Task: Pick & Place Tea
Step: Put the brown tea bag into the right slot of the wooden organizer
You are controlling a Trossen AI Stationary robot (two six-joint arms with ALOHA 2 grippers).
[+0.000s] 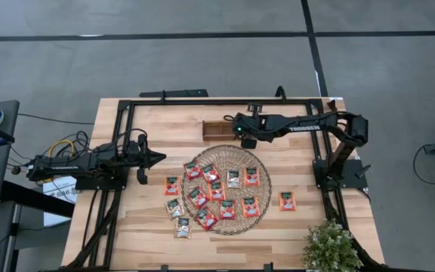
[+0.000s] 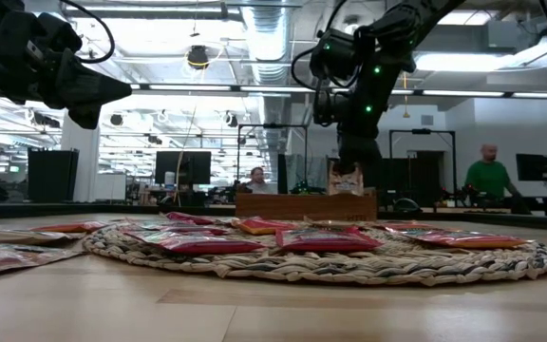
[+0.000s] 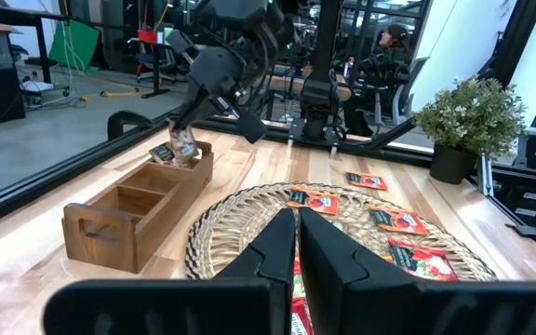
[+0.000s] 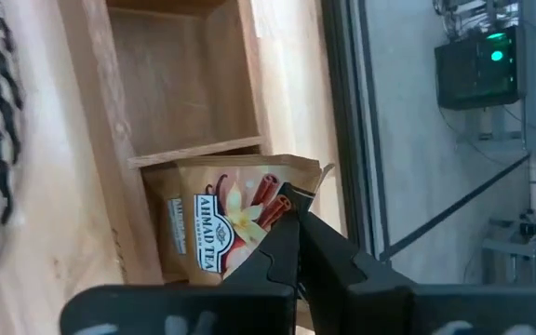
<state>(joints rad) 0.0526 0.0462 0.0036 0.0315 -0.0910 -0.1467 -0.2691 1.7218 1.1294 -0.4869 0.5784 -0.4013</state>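
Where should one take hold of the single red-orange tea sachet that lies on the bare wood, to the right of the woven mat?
Come straight down from above and pinch across two opposite edges of the red-orange sachet. It lies flat on the table, apart from the woven mat, so probably no side offers room to get beneath it.

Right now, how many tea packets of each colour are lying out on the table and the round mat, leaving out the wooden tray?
Red-orange sachets: 10
Pale sachets: 3
Total: 13
Not counted: the gripped sachet, pale, held by the right gripper at the tray.
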